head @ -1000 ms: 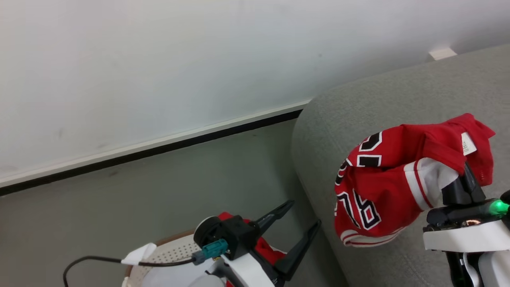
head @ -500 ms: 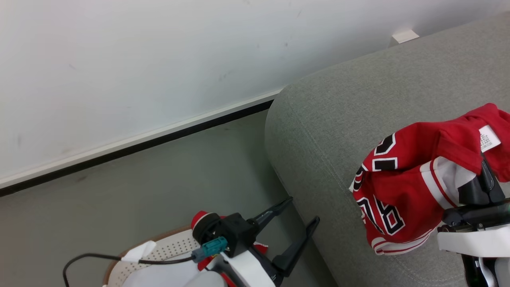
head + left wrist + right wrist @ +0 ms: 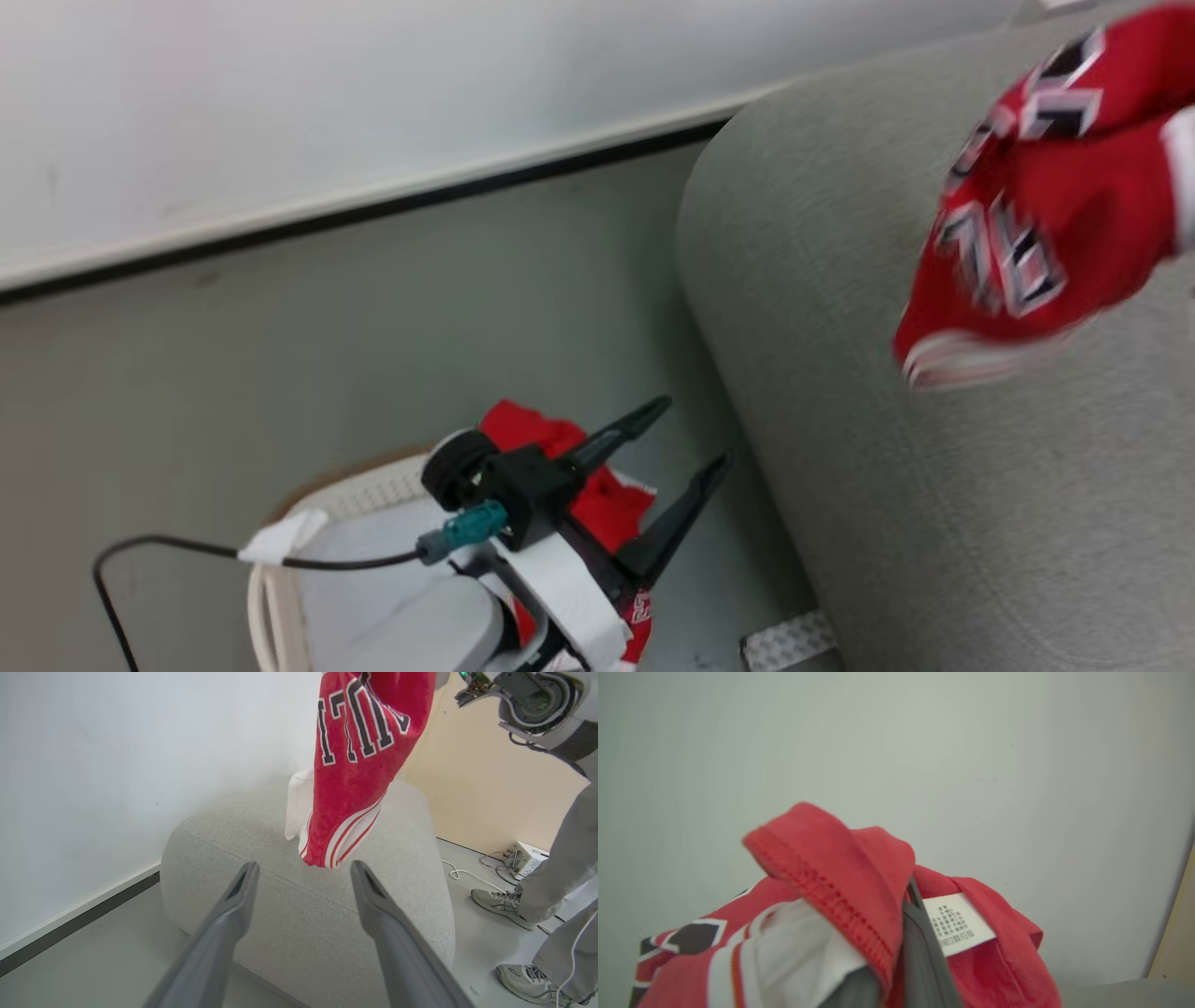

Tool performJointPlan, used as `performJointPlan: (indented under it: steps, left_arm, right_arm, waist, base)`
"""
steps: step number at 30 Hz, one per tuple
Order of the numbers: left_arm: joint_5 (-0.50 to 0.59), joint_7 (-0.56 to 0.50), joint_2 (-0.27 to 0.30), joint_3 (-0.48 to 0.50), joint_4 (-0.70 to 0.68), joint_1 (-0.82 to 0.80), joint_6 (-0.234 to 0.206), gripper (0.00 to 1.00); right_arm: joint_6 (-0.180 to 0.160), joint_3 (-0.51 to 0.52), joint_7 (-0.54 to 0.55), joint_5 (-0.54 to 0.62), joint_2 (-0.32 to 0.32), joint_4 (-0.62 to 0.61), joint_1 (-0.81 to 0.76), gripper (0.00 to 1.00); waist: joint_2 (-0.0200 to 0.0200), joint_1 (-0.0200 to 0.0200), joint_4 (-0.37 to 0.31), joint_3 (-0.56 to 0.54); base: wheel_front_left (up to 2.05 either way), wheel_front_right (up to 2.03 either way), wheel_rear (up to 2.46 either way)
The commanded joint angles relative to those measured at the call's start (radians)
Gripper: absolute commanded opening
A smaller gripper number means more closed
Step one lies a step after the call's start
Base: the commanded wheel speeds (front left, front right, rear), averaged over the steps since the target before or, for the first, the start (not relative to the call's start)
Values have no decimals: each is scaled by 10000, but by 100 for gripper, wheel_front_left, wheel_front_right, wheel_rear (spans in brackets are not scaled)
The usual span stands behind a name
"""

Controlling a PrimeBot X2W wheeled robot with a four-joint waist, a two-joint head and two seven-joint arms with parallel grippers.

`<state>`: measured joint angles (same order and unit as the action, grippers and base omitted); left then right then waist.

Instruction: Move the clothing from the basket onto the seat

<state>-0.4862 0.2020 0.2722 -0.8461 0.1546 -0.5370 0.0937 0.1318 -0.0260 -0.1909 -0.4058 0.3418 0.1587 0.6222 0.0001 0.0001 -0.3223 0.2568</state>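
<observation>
In the head view we see the left gripper [image 3: 691, 434] at about six o'clock. Its two dark fingers are spread wide, with nothing between them, and they point toward one o'clock. Behind and under it stands the basket [image 3: 359, 481], white with small holes and a brown rim, on the grey floor [image 3: 373, 308]. A second red garment [image 3: 527, 431] lies in the basket and is partly hidden by the body of the gripper. A black cable [image 3: 177, 546] runs from the wrist toward nine o'clock.

The sofa [image 3: 934, 523] takes the side of this view from two to five o'clock. The red jersey [image 3: 1036, 233] is at two o'clock, over the sofa, and it is blurred here.

In the left wrist view the fingers of the left gripper rise from six o'clock, apart and empty, with the sofa beyond them. The red jersey hangs down from twelve o'clock and shows black-and-white letters. Its striped hem ends near the centre, low over the top of the sofa. We cannot tell if the hem touches the fabric. At four o'clock the legs of a person and grey shoes [image 3: 500, 900] are on the floor beside the sofa.

In the right wrist view the right gripper [image 3: 917, 947] is clenched on a fold of the red jersey. The fingers are pressed together and the cloth is draped over them. A white label [image 3: 955, 924] sits just at three o'clock of them, in front of the pale wall [image 3: 924, 742].
</observation>
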Motion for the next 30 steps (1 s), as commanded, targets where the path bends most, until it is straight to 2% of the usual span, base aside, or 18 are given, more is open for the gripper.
performJointPlan:
  steps: [1, 4, 9, 11, 19, 23, 28, 29, 30]
  left_arm:
    - [138, -37, 155, 52, -68, -145, 28, 100]
    - [165, -82, 404, 123, -260, -331, 70, 100]
    - [139, -35, 729, 282, -478, -495, 64, 100]
    - [94, 15, 790, 350, -510, -537, 46, 100]
    - [-4, 108, 871, 435, -527, -689, 69, 100]
    - [-8, 125, 845, 457, -509, -778, 29, 100]
    - [-58, 165, 947, 511, -487, -804, -8, 100]
    - [-68, 176, 965, 518, -469, -783, -18, 100]
    - [-80, 188, 982, 525, -446, -754, -35, 100]
  right_arm:
    - [-22, 89, 25, -105, 183, 217, 438, 0]
    - [-22, 430, 153, -146, 889, 1122, 1563, 0]
    - [-22, 1192, 243, 554, 1710, 2244, 2925, 0]
    - [-22, 1430, 467, 963, 1782, 2760, 3203, 0]
    - [-22, 1115, 1669, 2723, 2008, 5560, 3113, 0]
    - [-22, 1128, 2051, 2886, 1921, 6777, 2749, 0]
    - [-22, 1156, 1861, 2725, 1912, 7639, 2483, 0]
    - [-22, 1094, 1805, 2693, 1913, 7711, 2510, 12]
    - [-22, 975, 1761, 2670, 1885, 7784, 2524, 29]
  waist:
    - [-1, -1, 643, 828]
    - [-1, -1, 1072, 1431]
    - [-1, -1, 1669, 2121]
    - [-1, -1, 1827, 2293]
    - [-1, -1, 2091, 2608]
    - [-1, -1, 2138, 2648]
    - [-1, -1, 2073, 2675]
    - [-1, -1, 2034, 2650]
    - [-1, -1, 1994, 2606]
  base:
    - [0, 0, 0]
    - [0, 0, 0]
    - [0, 0, 0]
    - [0, 0, 0]
    - [0, 0, 0]
    - [0, 0, 0]
    - [0, 0, 0]
    - [0, 0, 0]
    - [0, 0, 0]
